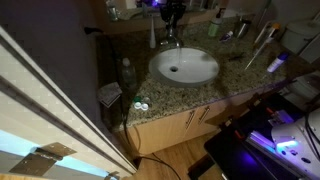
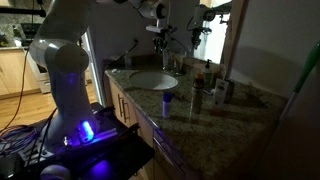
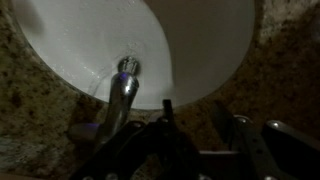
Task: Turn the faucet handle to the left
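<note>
Faucet handle (image 1: 170, 32) tops the small chrome faucet (image 1: 166, 42) at the back rim of the white oval basin (image 1: 185, 66), set in the granite counter (image 1: 240, 80). We see the gripper (image 1: 172, 18) directly above it in both exterior views, very close. At this resolution we can't tell whether it is touching.

In the wrist view the curved spout (image 3: 122, 92) reaches out over the basin. The dark fingers (image 3: 140, 148) fill the bottom edge, with the spout just left of them. It's too dark and blurred there, so we can't tell whether the jaws are spread, closed or clamped on the lever.

In an exterior view the white arm (image 2: 65, 55) comes in from the left over the counter, with blue light at its base. Bottles (image 2: 200, 76) stand near the mirror (image 2: 265, 45). A slim white stick (image 1: 262, 35) lies well right of the basin. A small white case (image 1: 140, 106) sits near the front counter edge.
</note>
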`<action>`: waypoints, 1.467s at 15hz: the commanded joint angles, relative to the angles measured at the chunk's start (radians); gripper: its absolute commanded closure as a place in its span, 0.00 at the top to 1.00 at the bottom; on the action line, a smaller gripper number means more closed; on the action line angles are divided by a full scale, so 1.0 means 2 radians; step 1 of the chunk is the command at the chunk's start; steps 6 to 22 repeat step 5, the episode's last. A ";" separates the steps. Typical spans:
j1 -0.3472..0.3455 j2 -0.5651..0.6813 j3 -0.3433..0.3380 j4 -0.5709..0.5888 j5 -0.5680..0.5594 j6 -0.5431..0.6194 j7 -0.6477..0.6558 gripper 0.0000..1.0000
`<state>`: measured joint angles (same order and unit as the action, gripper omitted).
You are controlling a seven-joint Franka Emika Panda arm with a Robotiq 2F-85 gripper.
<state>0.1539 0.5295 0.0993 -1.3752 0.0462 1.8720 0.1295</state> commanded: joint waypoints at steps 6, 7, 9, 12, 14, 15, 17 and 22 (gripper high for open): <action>-0.001 -0.052 0.000 -0.024 -0.011 -0.037 -0.035 0.80; -0.001 -0.052 0.000 -0.024 -0.011 -0.037 -0.035 0.80; -0.001 -0.052 0.000 -0.024 -0.011 -0.037 -0.035 0.80; -0.001 -0.052 0.000 -0.024 -0.011 -0.037 -0.035 0.80; -0.001 -0.052 0.000 -0.024 -0.011 -0.037 -0.035 0.80; -0.001 -0.052 0.000 -0.024 -0.011 -0.037 -0.035 0.80; -0.001 -0.052 0.000 -0.024 -0.011 -0.037 -0.035 0.80; -0.001 -0.052 0.000 -0.024 -0.011 -0.037 -0.035 0.80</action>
